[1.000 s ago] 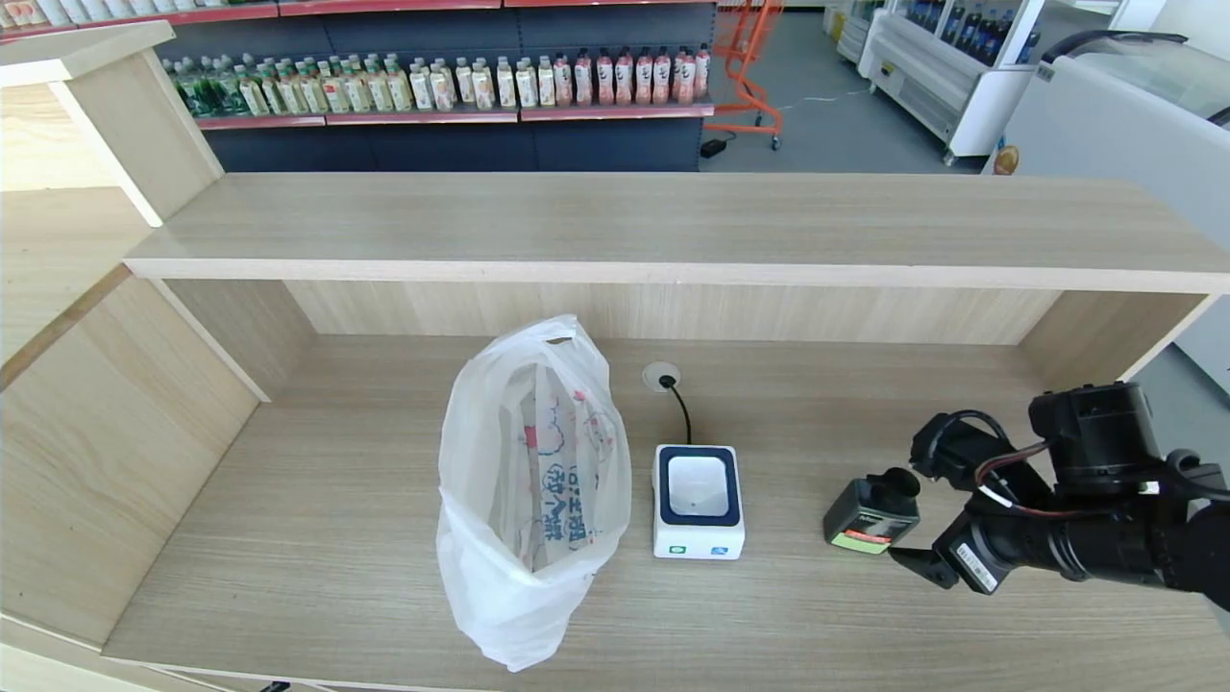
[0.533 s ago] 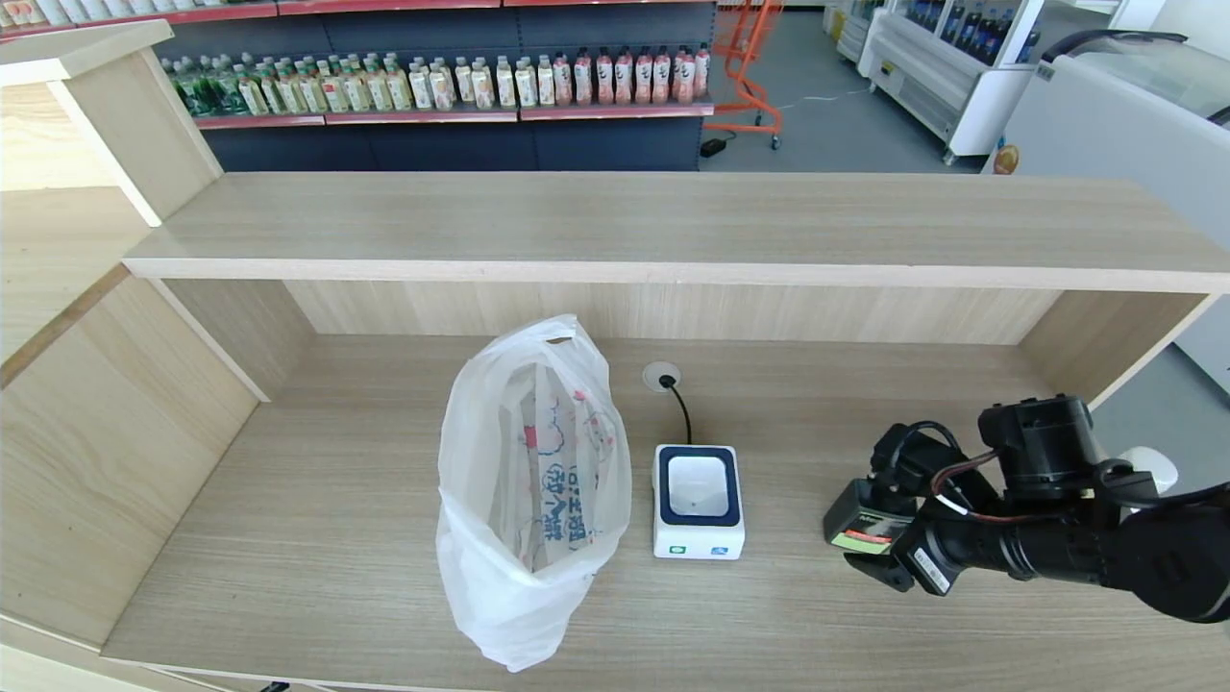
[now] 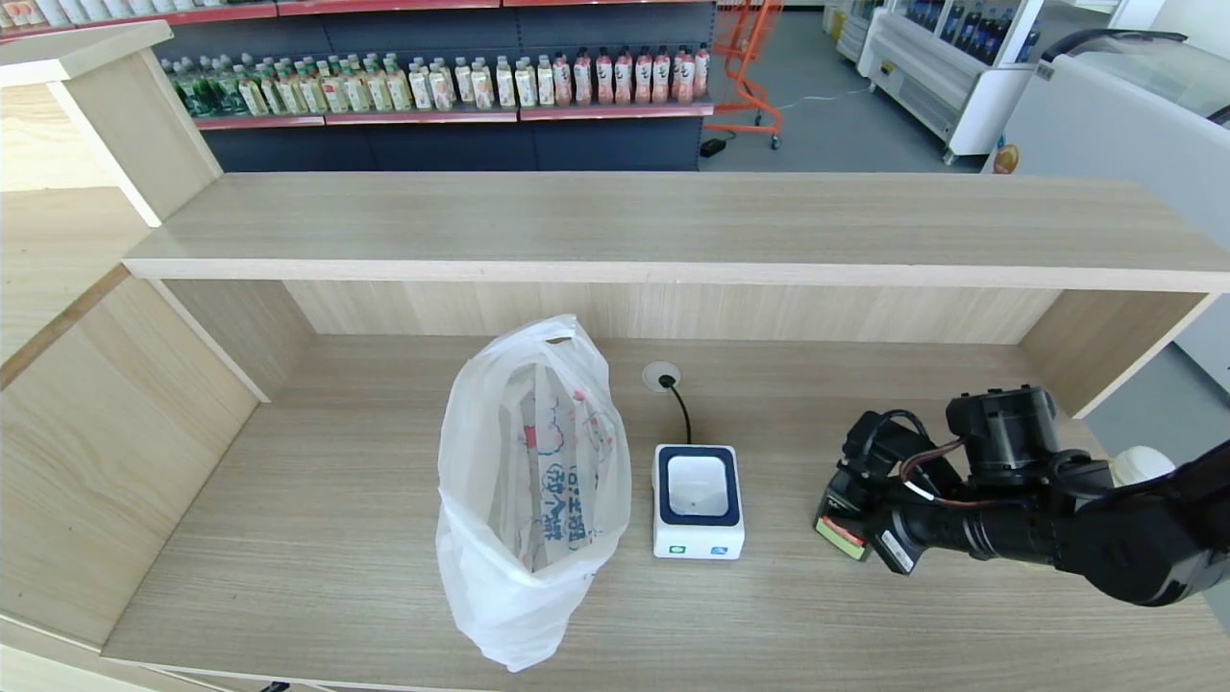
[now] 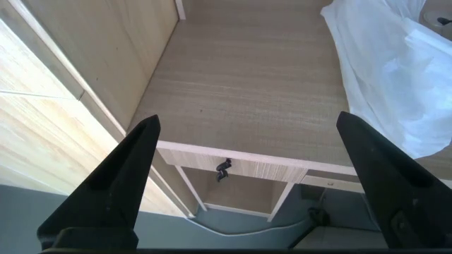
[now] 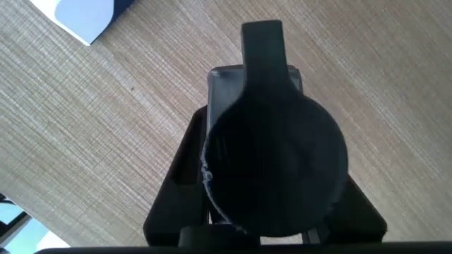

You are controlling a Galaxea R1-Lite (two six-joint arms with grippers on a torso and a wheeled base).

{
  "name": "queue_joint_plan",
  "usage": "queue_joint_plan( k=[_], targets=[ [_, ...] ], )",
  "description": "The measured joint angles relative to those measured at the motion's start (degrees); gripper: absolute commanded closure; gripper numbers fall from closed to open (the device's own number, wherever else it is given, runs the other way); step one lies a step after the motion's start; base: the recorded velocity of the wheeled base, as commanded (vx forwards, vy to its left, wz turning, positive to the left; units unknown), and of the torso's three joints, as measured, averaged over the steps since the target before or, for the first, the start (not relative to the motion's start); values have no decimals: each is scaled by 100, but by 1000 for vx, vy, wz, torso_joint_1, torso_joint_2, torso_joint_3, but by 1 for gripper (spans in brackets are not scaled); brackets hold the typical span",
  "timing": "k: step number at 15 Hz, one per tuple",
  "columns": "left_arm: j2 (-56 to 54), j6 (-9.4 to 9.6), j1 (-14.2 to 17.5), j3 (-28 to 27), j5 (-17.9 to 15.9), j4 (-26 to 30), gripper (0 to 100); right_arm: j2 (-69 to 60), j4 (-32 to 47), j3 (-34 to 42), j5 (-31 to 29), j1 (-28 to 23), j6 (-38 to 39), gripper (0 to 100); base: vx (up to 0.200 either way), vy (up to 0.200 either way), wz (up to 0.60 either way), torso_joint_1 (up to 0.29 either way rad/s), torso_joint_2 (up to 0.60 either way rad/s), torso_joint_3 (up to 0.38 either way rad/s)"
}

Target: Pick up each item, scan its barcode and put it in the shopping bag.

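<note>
Seemingly, nothing is yet lodged in the white plastic shopping bag (image 3: 480, 577). The small dark round-capped container (image 3: 838, 531) is clasped by the right gripper's (image 3: 855, 514) fingers, right of the white blue-framed scanner (image 3: 698, 500) on the wooden bench (image 3: 336, 500), not yet scanned. The left gripper's (image 4: 248, 121) fingers are spread.
</note>
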Motion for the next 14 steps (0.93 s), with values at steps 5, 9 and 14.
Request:
queue_joint_plan(
  k=[5,9,14],
  targets=[
    [0,-1,0,0,2,0,0,24,-247,44,-9,-20,23,100,0,0,0,0,0,0],
    [0,0,0,0,0,-1,0,-629,-863,571,16,-212,-282,100,0,0,0,0,0,0],
    [0,0,0,0,0,0,0,-1866,-1276,1154,2430,-1470,-3944,100,0,0,0,0,0,0]
  ],
)
